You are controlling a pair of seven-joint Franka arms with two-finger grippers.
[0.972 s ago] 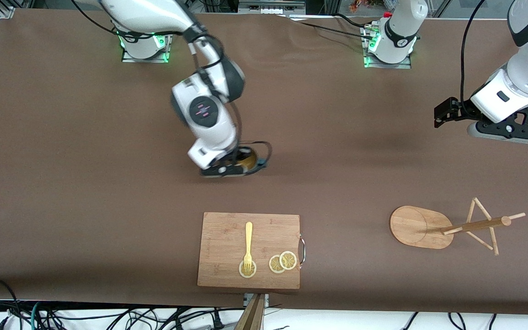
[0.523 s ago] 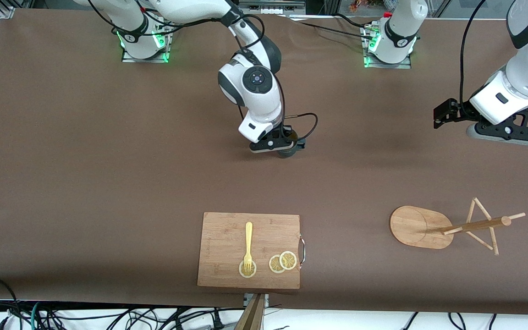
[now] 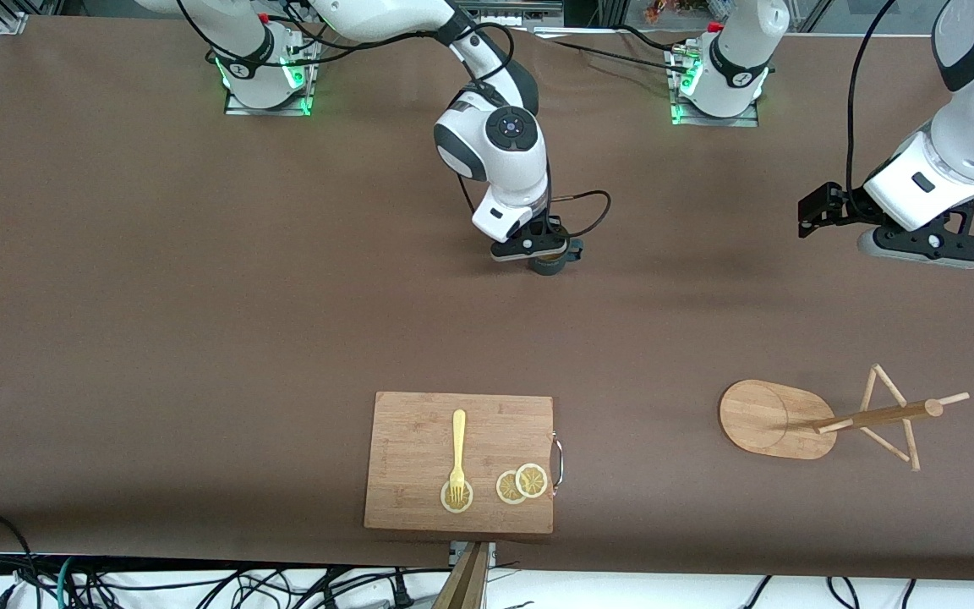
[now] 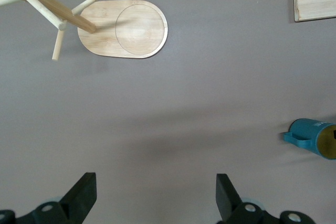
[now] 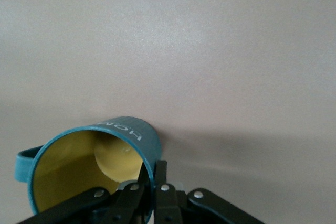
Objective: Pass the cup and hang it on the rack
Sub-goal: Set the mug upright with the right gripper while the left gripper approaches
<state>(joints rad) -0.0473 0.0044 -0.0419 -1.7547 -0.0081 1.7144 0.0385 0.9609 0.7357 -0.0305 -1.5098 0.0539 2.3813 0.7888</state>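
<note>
One wrist view shows cup [image 5: 92,169] lettering, seemingly pinched by right tool [image 5: 149,182].

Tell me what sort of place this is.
Likely a robotics lab bench: two arms bolted to a brown-covered table, loose cables along its edge, and staged props, a wooden rack and a cutting board.

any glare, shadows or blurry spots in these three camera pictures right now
Front view: even light, sharp, soft arm shadows on the table, green glow at both bases. Left wrist view: the open left gripper shows dark at the edge, a faint shadow band crosses the cloth, the rack is crisp. Right wrist view: a pale sheen on the cloth, and the right gripper shut on the cup, slightly soft.
</note>
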